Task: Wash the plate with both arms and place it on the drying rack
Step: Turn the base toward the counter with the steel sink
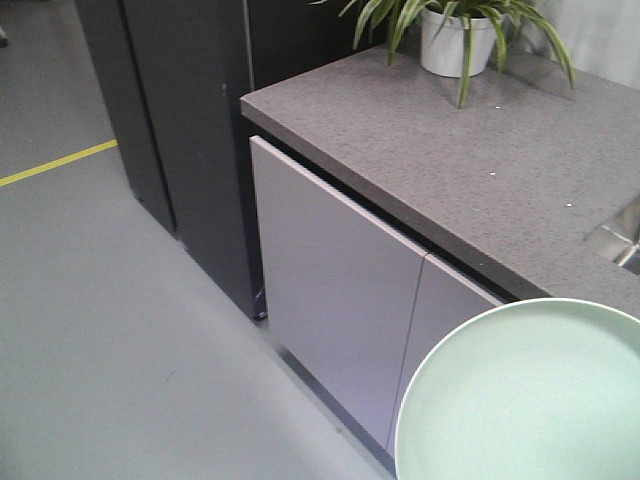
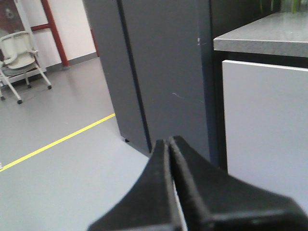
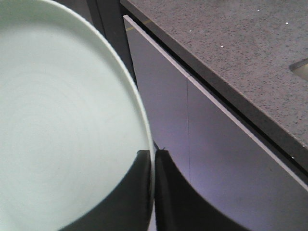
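Note:
The pale mint-green plate (image 1: 530, 400) fills the lower right corner of the front view, held in the air in front of the counter's cabinet doors. In the right wrist view the plate (image 3: 57, 125) covers the left half, and my right gripper (image 3: 153, 154) is shut on its rim, one black finger on each face. My left gripper (image 2: 169, 142) is shut with nothing in it, pointing at the dark tall cabinet (image 2: 163, 72) above the floor. The drying rack is out of view. Of the arms, only the grippers show.
A grey speckled countertop (image 1: 450, 150) runs over pale cabinet doors (image 1: 330, 280). A potted plant (image 1: 455, 40) stands at its back, and a sink corner (image 1: 622, 245) shows at the right edge. A yellow line (image 1: 55, 163) crosses the grey floor. A wheeled chair (image 2: 19, 53) stands far left.

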